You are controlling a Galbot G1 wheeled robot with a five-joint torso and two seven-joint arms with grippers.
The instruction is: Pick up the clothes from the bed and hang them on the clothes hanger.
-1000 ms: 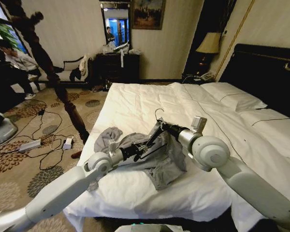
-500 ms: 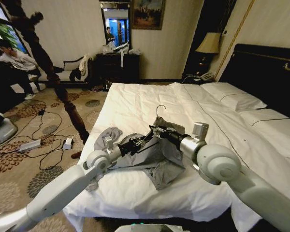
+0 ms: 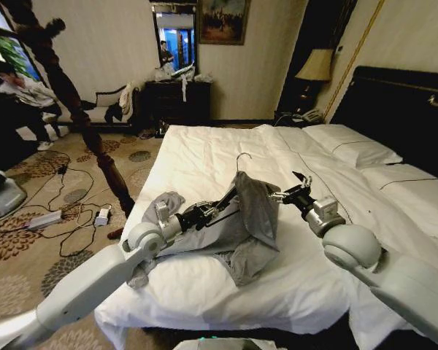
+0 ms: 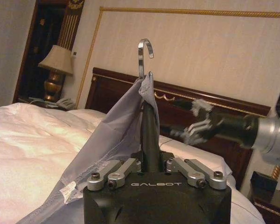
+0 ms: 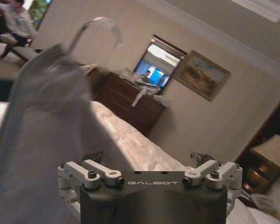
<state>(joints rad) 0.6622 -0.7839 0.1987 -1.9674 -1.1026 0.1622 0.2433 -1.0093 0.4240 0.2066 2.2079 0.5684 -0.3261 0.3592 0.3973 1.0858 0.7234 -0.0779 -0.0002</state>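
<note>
The clothes (image 3: 244, 222), a light grey thin garment, are hanging over the clothes hanger (image 3: 240, 164) near the middle of the bed (image 3: 204, 157), with the lower folds trailing onto the white duvet. In the head view the garment is draping from just below the silvery wire hook, and more grey fabric is lying bunched on the duvet toward the bed's left edge. In the left wrist view the hook of the clothes hanger (image 4: 144, 56) is standing upright above the dark hanger stem, and the clothes (image 4: 112, 140) are falling away from the neck on one side, a pale hem running along the fabric edge.

The left tool (image 3: 217, 208) is reaching in from the robot's left and is clamping the hanger stem between its fingers; in its own wrist view the left tool (image 4: 150, 156) is showing the stem rising straight between the closed fingers. The right tool (image 3: 296, 188) is hovering just beside the garment on its right, apart from the fabric, with its fingers spread. In the left wrist view the right tool (image 4: 198, 123) is appearing beyond the hanger, in front of the dark headboard (image 4: 214, 126). In the right wrist view the clothes (image 5: 42, 140) are lying beside the right tool (image 5: 153, 161), whose fingers are standing wide apart.
</note>
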